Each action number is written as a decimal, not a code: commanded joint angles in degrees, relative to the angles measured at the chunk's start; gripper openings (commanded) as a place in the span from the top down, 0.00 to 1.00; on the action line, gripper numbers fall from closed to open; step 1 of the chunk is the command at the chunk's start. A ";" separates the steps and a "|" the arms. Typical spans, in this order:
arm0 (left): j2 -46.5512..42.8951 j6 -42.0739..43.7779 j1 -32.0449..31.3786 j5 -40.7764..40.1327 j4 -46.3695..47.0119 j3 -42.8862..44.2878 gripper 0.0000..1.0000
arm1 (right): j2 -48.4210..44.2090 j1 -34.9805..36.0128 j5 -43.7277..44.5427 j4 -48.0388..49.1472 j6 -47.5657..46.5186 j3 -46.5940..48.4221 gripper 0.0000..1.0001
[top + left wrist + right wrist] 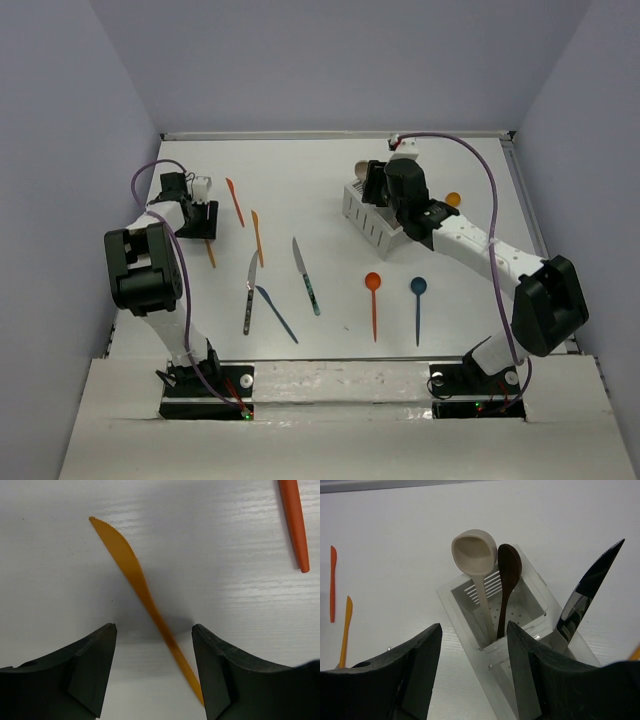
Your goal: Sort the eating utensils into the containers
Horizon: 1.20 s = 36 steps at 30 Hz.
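Observation:
The white slatted caddy (372, 228) stands right of centre. In the right wrist view its far compartment (522, 600) holds a beige spoon (474, 555) and a dark brown spoon (509, 567). A silver-bladed knife (585, 592) stands upright in the near compartment. My right gripper (472, 625) is open and empty just above the caddy (372, 185). My left gripper (154, 627) is open, low over an orange knife (125, 555) lying flat; the knife's handle runs between the jaws, close to the right finger (220, 670). In the top view the left gripper (203, 230) is at the far left.
Loose on the table: two more orange knives (234, 200) (257, 237), two silver knives (250, 290) (306, 275), a blue knife (276, 313), an orange spoon (373, 298), a blue spoon (418, 305). Another orange spoon (453, 199) lies behind the right arm.

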 commanded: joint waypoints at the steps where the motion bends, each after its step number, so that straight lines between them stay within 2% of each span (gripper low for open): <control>1: -0.88 -1.02 -1.87 -1.97 -1.76 0.63 0.29 | -0.91 0.14 0.01 0.21 -0.98 -0.93 0.39; 7: 0.00 -0.32 -2.04 -4.18 -2.63 -0.86 0.34 | -2.40 0.14 0.89 0.21 -1.87 -2.25 0.39; 10: 0.70 0.47 -2.13 -4.88 -3.25 -1.48 0.42 | -3.11 0.14 1.85 0.21 -1.95 -2.69 0.39; 16: 1.67 2.05 -2.13 -6.46 -3.51 -2.36 0.63 | -5.13 0.14 2.30 0.21 -1.95 -3.13 0.39; 17: 1.67 2.23 -2.13 -6.38 -3.43 -2.53 0.70 | -5.65 0.14 2.82 0.21 -1.87 -3.31 0.39; 19: 1.85 2.58 -2.13 -6.64 -2.90 -2.79 0.78 | -7.14 0.14 3.61 0.21 -1.87 -3.83 0.39; 20: 2.20 2.67 -2.22 -6.81 -2.64 -2.88 0.88 | -7.67 0.14 4.48 0.21 -1.87 -4.01 0.39; 22: 2.73 2.50 -2.13 -6.82 -1.85 -2.97 0.99 | -9.08 0.14 5.19 0.21 -1.78 -4.63 0.39; 28: 3.26 2.41 -2.13 -5.32 0.96 -4.11 1.00 | -11.19 0.14 6.16 0.21 -2.39 -5.86 0.39; 36: -6.14 1.79 -1.87 -0.58 9.22 -8.86 1.00 | -13.13 0.14 6.52 0.12 -2.04 -6.83 0.39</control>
